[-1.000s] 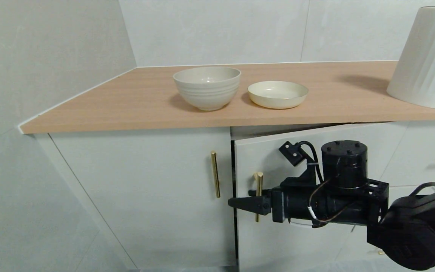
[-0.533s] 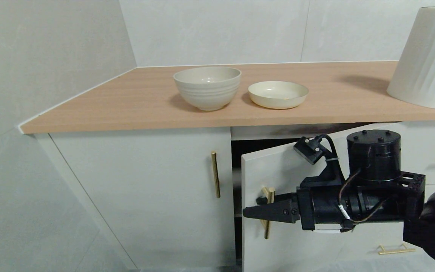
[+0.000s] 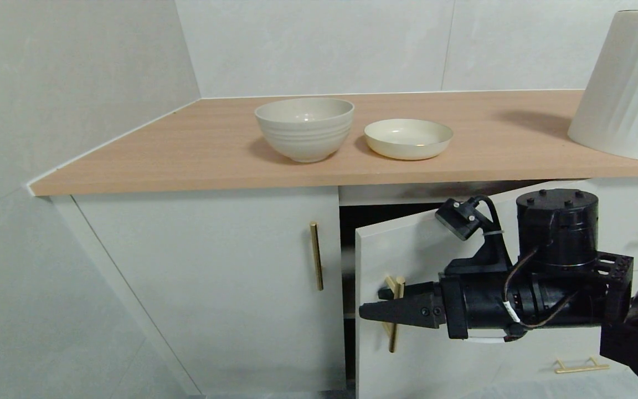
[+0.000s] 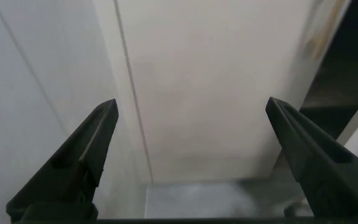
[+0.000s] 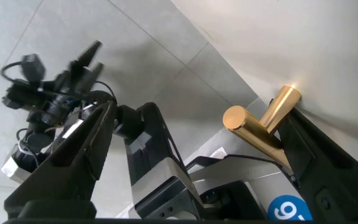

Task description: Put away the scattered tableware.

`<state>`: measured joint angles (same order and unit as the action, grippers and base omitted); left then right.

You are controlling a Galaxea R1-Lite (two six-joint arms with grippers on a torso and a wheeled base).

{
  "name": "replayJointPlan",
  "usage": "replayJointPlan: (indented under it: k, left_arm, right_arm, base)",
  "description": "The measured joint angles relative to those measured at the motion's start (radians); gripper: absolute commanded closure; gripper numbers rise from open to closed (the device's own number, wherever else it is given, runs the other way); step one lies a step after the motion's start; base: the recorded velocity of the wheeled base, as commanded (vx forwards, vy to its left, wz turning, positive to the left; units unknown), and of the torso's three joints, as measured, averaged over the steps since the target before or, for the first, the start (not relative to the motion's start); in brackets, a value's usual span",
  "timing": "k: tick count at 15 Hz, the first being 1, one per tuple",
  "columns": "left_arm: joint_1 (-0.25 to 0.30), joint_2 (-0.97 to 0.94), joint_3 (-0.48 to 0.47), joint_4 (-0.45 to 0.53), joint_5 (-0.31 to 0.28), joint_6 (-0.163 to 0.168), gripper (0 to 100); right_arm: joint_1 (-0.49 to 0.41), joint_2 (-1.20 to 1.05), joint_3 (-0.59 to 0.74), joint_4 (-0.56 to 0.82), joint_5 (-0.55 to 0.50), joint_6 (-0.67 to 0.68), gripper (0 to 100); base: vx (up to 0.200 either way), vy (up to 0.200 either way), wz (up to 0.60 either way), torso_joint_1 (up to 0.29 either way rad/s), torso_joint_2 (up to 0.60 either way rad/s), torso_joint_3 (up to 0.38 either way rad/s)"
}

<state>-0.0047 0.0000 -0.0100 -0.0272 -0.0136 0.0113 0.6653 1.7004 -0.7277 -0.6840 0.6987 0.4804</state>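
On the wooden counter (image 3: 186,155) stand a deep beige bowl (image 3: 304,127) and, to its right, a shallow cream dish (image 3: 408,138). Below them the right-hand cabinet door (image 3: 407,249) stands partly open, with a dark gap beside it. My right gripper (image 3: 371,302) is level with the door's gold handle (image 3: 394,332). In the right wrist view the handle (image 5: 263,118) lies between the fingers of the open right gripper (image 5: 197,115), close against one finger. My left gripper (image 4: 191,106) is open and holds nothing, low down facing the closed left door (image 4: 216,93).
A large white ribbed lampshade (image 3: 626,83) stands at the counter's right end. The left door's gold handle (image 3: 316,256) is beside the gap. Drawers with gold pulls (image 3: 576,364) lie to the right. Tiled walls close off the left side and back.
The right cabinet door has swung outward, opening a dark gap. My right gripper moved right along with the handle.
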Motion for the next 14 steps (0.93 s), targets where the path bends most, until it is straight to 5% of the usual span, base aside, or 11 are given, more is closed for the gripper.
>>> replayJointPlan:
  k: [1, 5, 10, 14]
  left_arm:
    - [0.0, 0.0, -0.015, 0.0, -0.026, 0.002, 0]
    - [-0.005, 0.103, -0.201, 0.106, -0.29, -0.004, 0]
    - [-0.02, 0.488, -0.425, 0.134, -0.535, -0.005, 0]
    - [-0.151, 0.861, -0.521, 0.073, -0.625, -0.031, 0]
  right_arm:
    - [0.0, -0.001, 0.004, -0.004, 0.001, 0.0, 0]
    - [0.004, -0.01, 0.016, -0.009, 0.0, 0.001, 0]
    - [0.008, -0.02, 0.024, -0.008, 0.0, 0.003, 0]
    - [0.008, -0.024, 0.026, -0.009, 0.0, 0.003, 0]
  base:
    - [0.0, 0.0, 0.0, 0.0, 0.0, 0.0]
    - [0.0, 0.0, 0.0, 0.0, 0.0, 0.0]
    - [0.0, 0.0, 0.0, 0.0, 0.0, 0.0]
    - [0.0, 0.0, 0.0, 0.0, 0.0, 0.0]
